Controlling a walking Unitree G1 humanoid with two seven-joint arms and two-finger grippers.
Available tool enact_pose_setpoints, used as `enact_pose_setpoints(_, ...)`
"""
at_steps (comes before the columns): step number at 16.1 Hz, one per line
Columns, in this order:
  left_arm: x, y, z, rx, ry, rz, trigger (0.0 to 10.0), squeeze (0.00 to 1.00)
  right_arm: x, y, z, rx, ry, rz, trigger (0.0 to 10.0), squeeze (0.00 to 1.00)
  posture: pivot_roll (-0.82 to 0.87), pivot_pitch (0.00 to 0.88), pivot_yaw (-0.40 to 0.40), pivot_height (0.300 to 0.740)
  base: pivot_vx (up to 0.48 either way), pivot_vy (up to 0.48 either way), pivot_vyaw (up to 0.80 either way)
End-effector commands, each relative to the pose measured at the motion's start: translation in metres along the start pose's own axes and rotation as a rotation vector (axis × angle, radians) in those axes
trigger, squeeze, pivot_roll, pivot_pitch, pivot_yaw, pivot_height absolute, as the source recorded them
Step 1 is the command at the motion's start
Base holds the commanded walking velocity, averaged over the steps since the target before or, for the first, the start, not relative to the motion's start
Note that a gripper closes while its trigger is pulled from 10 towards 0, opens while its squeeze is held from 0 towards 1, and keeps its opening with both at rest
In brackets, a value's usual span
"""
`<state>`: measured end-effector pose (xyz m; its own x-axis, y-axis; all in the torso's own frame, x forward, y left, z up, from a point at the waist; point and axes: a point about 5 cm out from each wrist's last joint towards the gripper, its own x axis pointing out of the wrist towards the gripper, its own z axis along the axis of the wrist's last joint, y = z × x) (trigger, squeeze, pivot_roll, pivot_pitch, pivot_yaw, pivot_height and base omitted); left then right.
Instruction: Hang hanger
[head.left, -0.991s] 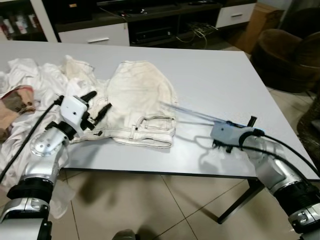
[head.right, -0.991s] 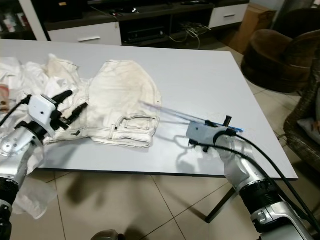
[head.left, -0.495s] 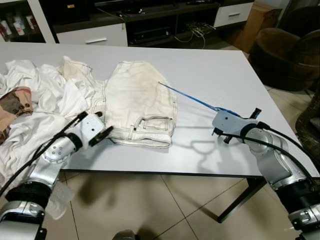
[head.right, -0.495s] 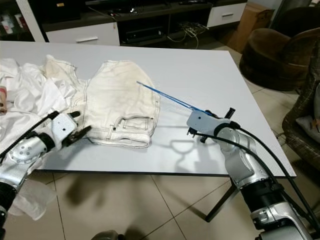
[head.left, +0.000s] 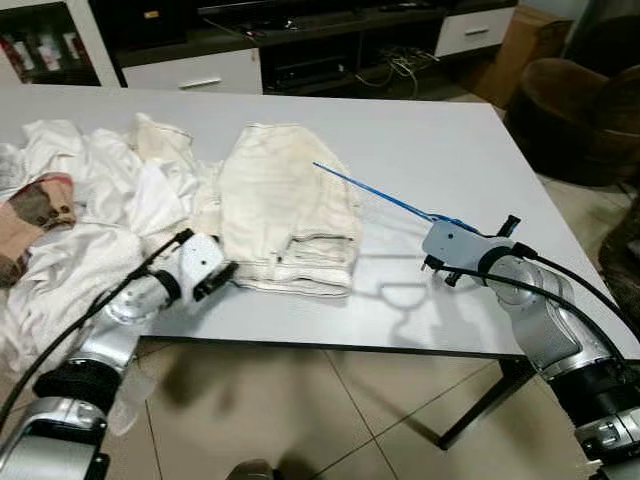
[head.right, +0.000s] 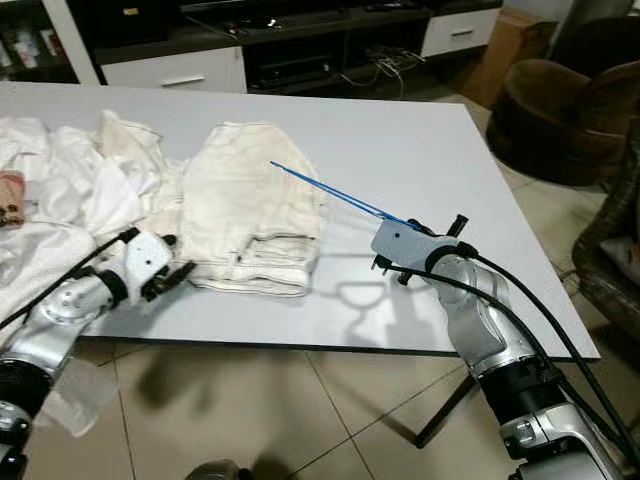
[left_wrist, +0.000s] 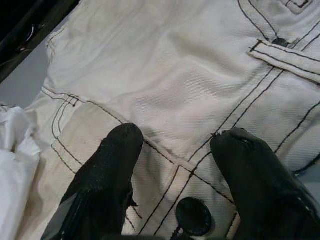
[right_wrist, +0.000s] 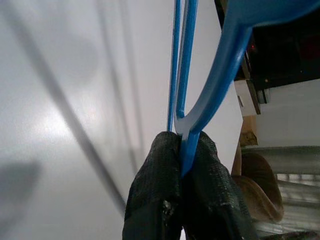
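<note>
A thin blue hanger is held above the grey table, pointing toward the folded cream shorts. My right gripper is shut on the hanger's neck; its arm reaches in over the table's right front edge. My left gripper stands open at the near left corner of the shorts, its fingertips spread over the waistband seam and a dark button.
A heap of white clothes with a brown-patterned piece covers the table's left part. A brown armchair stands to the right, a low dark TV cabinet behind. Tiled floor lies below the front edge.
The right gripper has lifted the hanger a little higher and tilted it upward. The left gripper has dropped lower and come in to the shorts' near edge.
</note>
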<state>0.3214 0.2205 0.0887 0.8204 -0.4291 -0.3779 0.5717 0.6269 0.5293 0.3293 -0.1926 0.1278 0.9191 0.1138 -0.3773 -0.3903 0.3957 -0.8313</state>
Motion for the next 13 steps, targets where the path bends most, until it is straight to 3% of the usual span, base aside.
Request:
enact_pose_setpoints(1,0.007,-0.024,-0.001,0.012,0.01,-0.117,10.0,0.0,-0.001,-0.001,0.006,-0.013,-0.018,-0.009,10.0,0.0,0.1,0.0,0.02,0.74,0.0,0.0,0.0)
enact_pose_setpoints(4,0.012,-0.039,0.006,-0.003,-0.045,-0.169,10.0,0.0,-0.002,0.0,0.007,-0.017,-0.025,-0.004,10.0,0.0,0.1,0.001,0.02,0.74,0.0,0.0,0.0)
enact_pose_setpoints(9,0.015,-0.04,0.008,0.003,-0.062,-0.123,10.0,0.0,-0.002,0.005,0.015,-0.03,-0.067,0.021,10.0,0.0,0.1,0.002,0.016,0.74,0.0,0.0,0.0)
enact_pose_setpoints(11,0.013,-0.021,0.012,0.03,-0.097,0.026,10.0,0.0,-0.003,0.015,0.022,-0.042,-0.103,0.074,10.0,0.0,0.1,0.003,0.015,0.74,0.0,0.0,0.0)
enact_pose_setpoints(13,0.007,0.004,0.03,0.04,-0.219,0.203,10.0,0.0,-0.004,0.019,0.024,-0.045,-0.116,0.091,10.0,0.0,0.11,0.006,0.014,0.74,0.0,0.0,0.0)
